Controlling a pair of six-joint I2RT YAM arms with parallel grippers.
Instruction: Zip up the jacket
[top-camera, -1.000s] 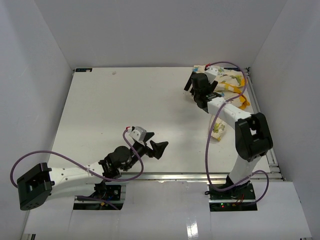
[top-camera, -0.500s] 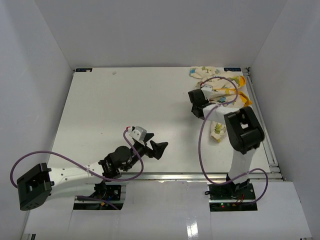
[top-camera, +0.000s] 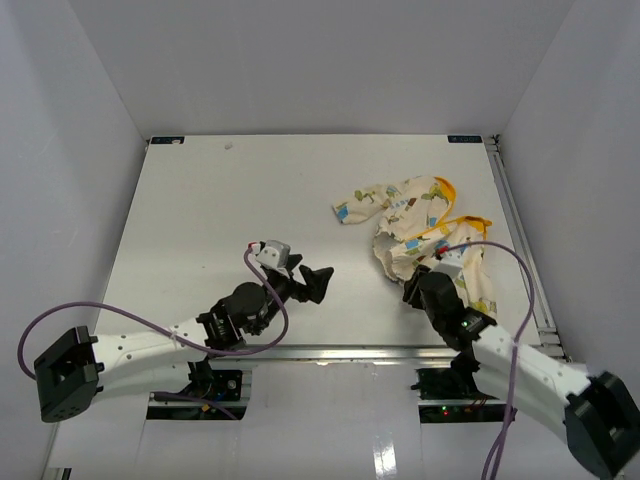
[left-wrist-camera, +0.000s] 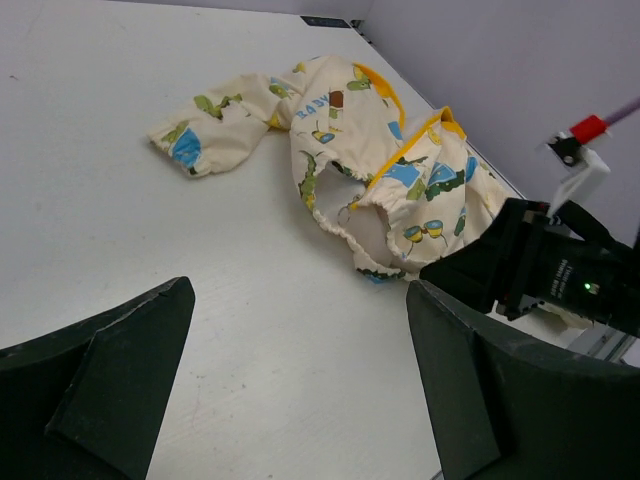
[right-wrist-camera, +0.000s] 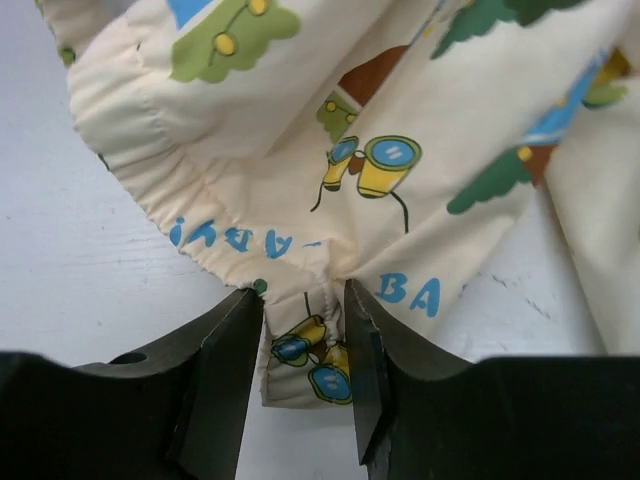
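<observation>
While the jacket lies crumpled on the far-right part of the desk, one sleeve stretched out to the left, the right gripper is opening w/ a fold of its gathered cream hem betw. both fingers, fabric bunched in the narrow gap. Yellow-orange trim shows along the top edge & across the middle. Meanwhile the left gripper has its fingers spread wide w/ nothing betw. them, over bare desk near centre, well apart from the jacket & pointing toward it.

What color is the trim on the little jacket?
Yellow-orange. The trim on the cream jacket shows best in the left wrist view.
</observation>
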